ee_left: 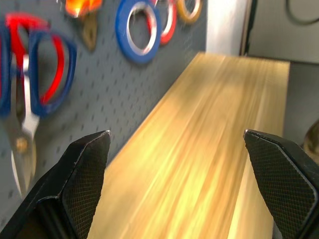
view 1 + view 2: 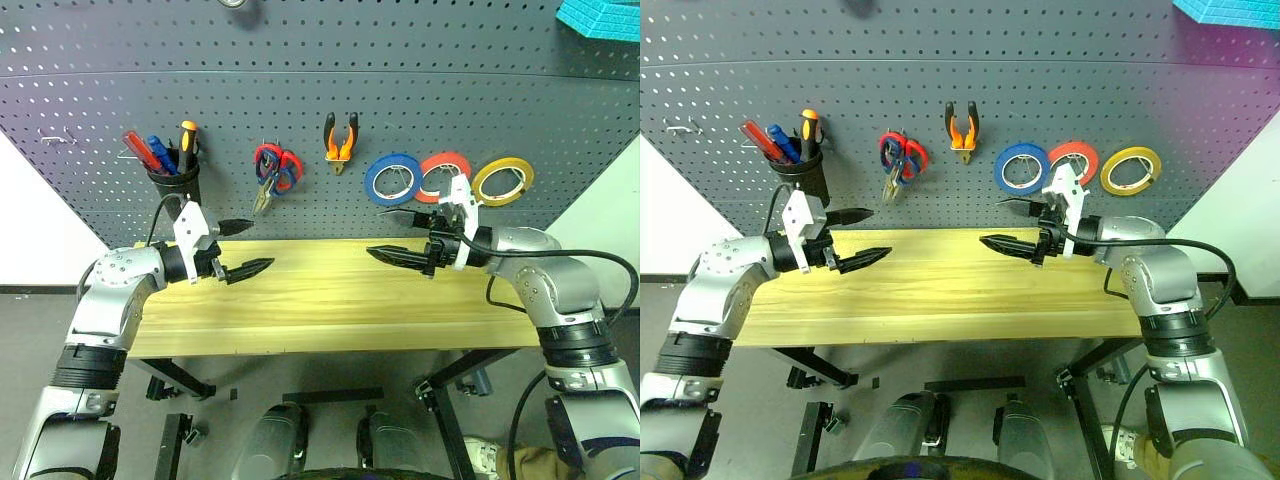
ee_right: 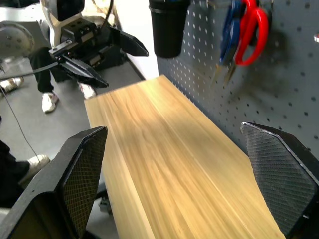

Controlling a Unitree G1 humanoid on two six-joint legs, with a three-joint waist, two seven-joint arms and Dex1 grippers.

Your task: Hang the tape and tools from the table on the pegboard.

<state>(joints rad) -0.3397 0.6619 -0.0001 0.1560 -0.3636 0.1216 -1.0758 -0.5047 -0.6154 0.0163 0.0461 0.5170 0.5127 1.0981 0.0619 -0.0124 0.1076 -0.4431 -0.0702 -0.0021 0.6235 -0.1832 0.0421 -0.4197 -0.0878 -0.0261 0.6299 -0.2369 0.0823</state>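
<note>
The yellow tape [image 2: 504,161] hangs at the right of the dark grey pegboard [image 2: 300,90], beside a red roll [image 2: 445,157] and a blue roll [image 2: 370,180]. The orange-and-black pliers [image 2: 339,155] hang mid-board. A red-handled screwdriver [image 2: 136,148] stands in a black cup [image 2: 176,183] on the board. My left gripper [image 2: 258,246] hovers open and holding nothing over the left part of the wooden table [image 2: 330,300], just below the cup. Over the right part, below the tape rolls, my right gripper [image 2: 378,233] is also open and holds nothing. The two grippers point toward each other.
Scissors with red and blue handles [image 2: 275,170] hang between the cup and the pliers. Blue and orange-black screwdrivers share the cup. A teal object [image 2: 600,18] sits at the board's top right. A person's feet in white shoes [image 3: 48,102] stand on the floor past the table's left end.
</note>
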